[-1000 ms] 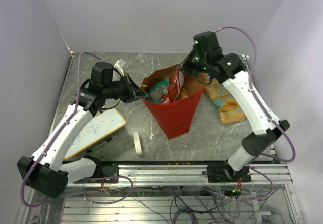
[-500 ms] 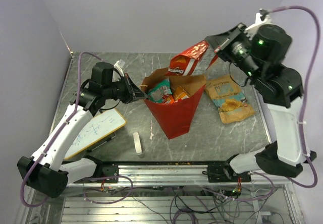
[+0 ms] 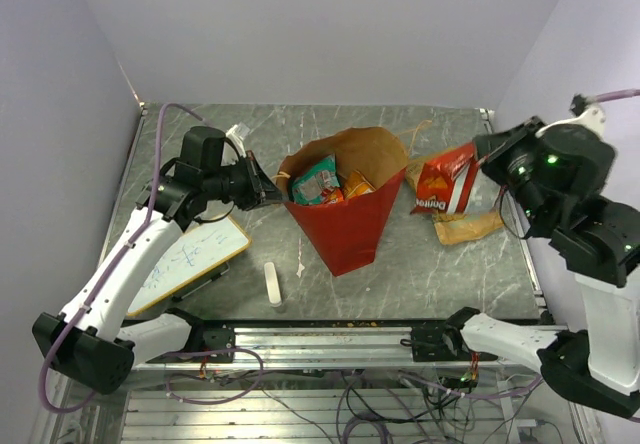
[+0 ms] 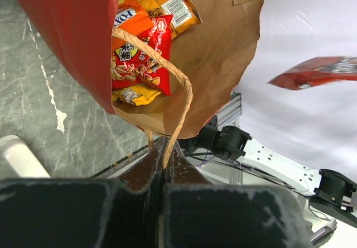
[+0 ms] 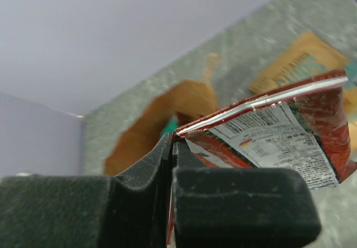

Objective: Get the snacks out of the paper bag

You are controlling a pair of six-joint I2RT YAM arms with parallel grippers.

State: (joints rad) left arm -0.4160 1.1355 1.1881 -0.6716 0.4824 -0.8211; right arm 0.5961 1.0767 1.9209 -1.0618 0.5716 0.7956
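Note:
The red paper bag (image 3: 345,226) stands open mid-table, brown inside, with teal, orange and red snack packets (image 3: 322,179) in its mouth. My left gripper (image 3: 268,190) is shut on the bag's tan handle (image 4: 177,94) at its left rim. My right gripper (image 3: 478,151) is shut on the corner of a red snack packet (image 3: 443,180) and holds it in the air to the right of the bag, above a tan packet (image 3: 468,226) lying on the table. In the right wrist view the red packet (image 5: 279,133) hangs from my shut fingers (image 5: 167,147).
A white whiteboard (image 3: 188,259) lies at the left under my left arm. A small white eraser bar (image 3: 272,284) lies in front of the bag. The table's metal front rail (image 3: 330,336) runs along the near edge.
My right gripper lifted the red packet out of the bag, swung it up and right, then carried it over the tan packet. The left gripper kept hold of the handle.

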